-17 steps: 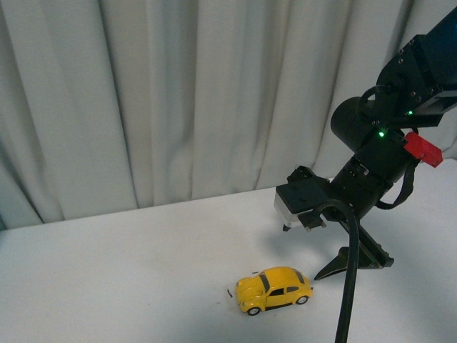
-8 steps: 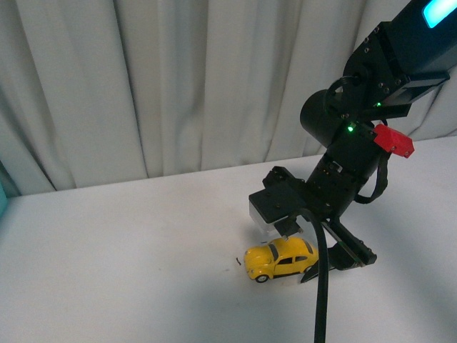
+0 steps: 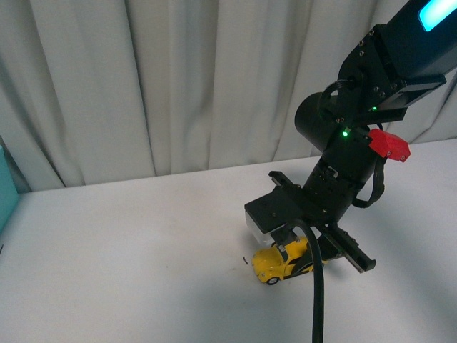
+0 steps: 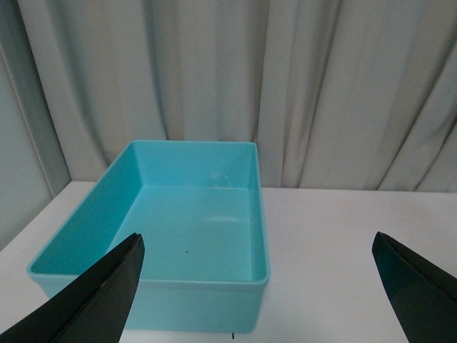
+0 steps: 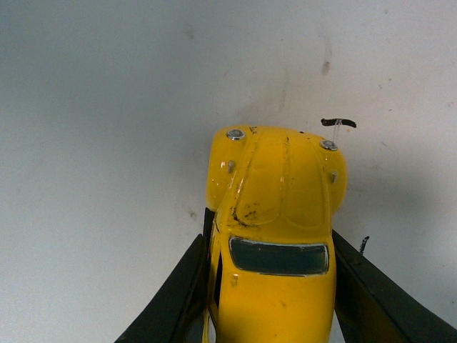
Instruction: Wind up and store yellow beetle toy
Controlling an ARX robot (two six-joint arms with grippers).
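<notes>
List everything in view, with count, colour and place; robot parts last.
beetle toy: 1, yellow, on the table between the right claw's fingers
bin: 1, turquoise, empty, on the table
speck: 1, dark, on the table by the toy's nose
table: 1, white
curtain: 1, pale grey, behind the table
left claw: 1, black, open, facing the bin
right claw: 1, black, flanking the toy, grip unclear

Matte black right arm [image 3: 371, 64], cylindrical joint, tiny screws. Green LED [image 3: 344, 133] mid-arm, red tab [image 3: 389, 145] at three o'clock, thick black cable [image 3: 318, 300] at six. Black wedge fingers on the right gripper [image 5: 270, 239].
</notes>
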